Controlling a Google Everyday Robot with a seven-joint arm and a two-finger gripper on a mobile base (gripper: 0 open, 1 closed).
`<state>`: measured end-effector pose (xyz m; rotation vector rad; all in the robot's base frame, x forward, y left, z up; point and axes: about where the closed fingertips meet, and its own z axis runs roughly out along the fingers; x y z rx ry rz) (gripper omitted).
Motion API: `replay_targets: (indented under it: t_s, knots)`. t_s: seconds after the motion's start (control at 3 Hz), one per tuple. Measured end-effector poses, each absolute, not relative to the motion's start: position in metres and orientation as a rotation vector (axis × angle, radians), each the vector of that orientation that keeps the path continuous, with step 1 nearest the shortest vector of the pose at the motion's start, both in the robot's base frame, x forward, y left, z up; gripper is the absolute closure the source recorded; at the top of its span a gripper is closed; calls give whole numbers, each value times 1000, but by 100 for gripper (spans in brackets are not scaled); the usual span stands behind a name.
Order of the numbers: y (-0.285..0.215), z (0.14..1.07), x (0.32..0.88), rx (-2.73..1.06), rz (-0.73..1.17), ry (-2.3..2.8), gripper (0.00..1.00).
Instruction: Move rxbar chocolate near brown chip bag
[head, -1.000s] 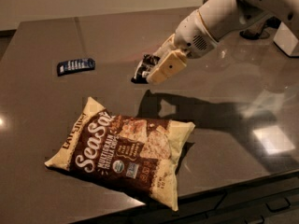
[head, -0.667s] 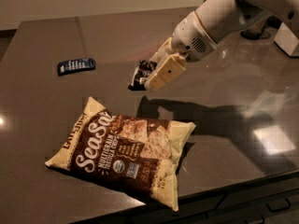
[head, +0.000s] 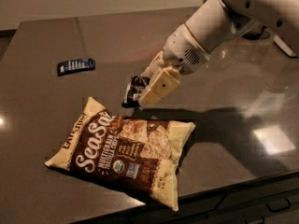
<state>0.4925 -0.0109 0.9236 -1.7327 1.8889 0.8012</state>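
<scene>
The brown chip bag (head: pixel 124 155) lies flat on the dark table near its front edge, with white "Sea Salt" lettering and cream edges. My gripper (head: pixel 142 90) is just above and behind the bag's upper edge, at the end of the white arm that reaches in from the upper right. It is opening around the rxbar chocolate (head: pixel 134 90), a small black wrapper between the cream fingers (head: pixel 160 85) and tilted, low over the table. The bar is a short way from the bag's top edge.
A dark blue bar wrapper (head: pixel 76 65) lies on the table (head: pixel 224 125) at the far left. The table's front edge runs along the bottom right, with drawers below it. A white object stands at the far right edge.
My gripper has carried the rxbar chocolate left and down toward the chip bag. The bag and the blue wrapper have not moved.
</scene>
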Motion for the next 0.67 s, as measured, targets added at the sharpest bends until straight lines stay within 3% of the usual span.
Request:
replay_targets:
  t_s: [0.33, 0.67]
  knots:
    - [-9, 923, 492, -1736, 802, 1887, 12]
    - [-8, 923, 492, -1737, 802, 1886, 0]
